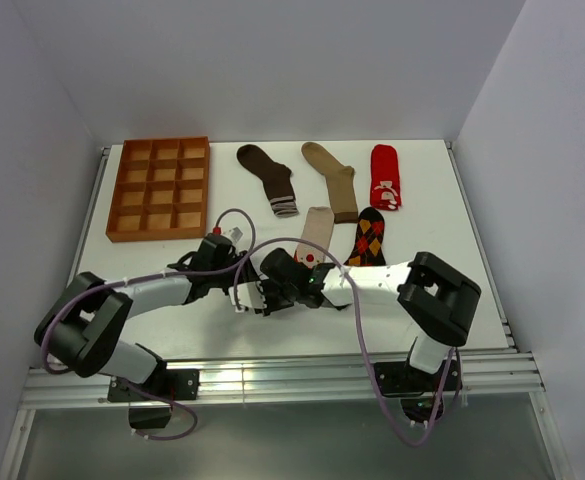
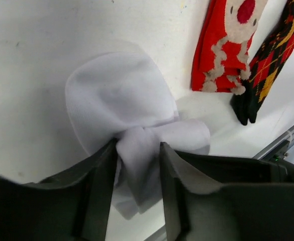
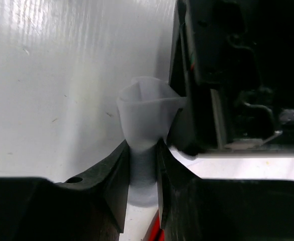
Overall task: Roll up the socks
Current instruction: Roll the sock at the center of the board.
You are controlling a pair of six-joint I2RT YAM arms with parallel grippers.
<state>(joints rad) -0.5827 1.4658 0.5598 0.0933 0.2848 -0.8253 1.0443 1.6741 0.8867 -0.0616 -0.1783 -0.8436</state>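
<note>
Tabletop (image 1: 222,190): white, walled on three sides, carrying everything listed. Left arm (image 1: 142,295) and right arm (image 1: 382,280): white and black, bolted at the near edge, both bent inward to meet just left of the tabletop's middle. Tray (image 1: 158,236): orange-brown, gridded into small compartments, lying flat at the far left corner. Dark brown sock (image 1: 269,177): striped cuff, lying flat near the far edge, just right of the tray. Tan sock (image 1: 334,178): flat near the far edge, beside the brown one and apart from it. Red sock (image 1: 384,176): white figure on it, flat toward the far right corner. Beige sock (image 1: 316,235): red toe, lying mid-table below the tan one, its toe end close to the arms' meeting point. Argyle sock (image 1: 368,240): black and orange, just right of the beige one, side by side with it. White sock (image 2: 119,95): bunched on the tabletop where the arms met, one rounded end spread flat, the rest twisted into a narrow fold. Left gripper (image 2: 137,145): jaws opening around that fold of the white sock, fabric loose in the gap. Right gripper (image 3: 142,143): jaws drawn narrow, clamping a gathered end of the white sock close beside the left gripper's body.
</note>
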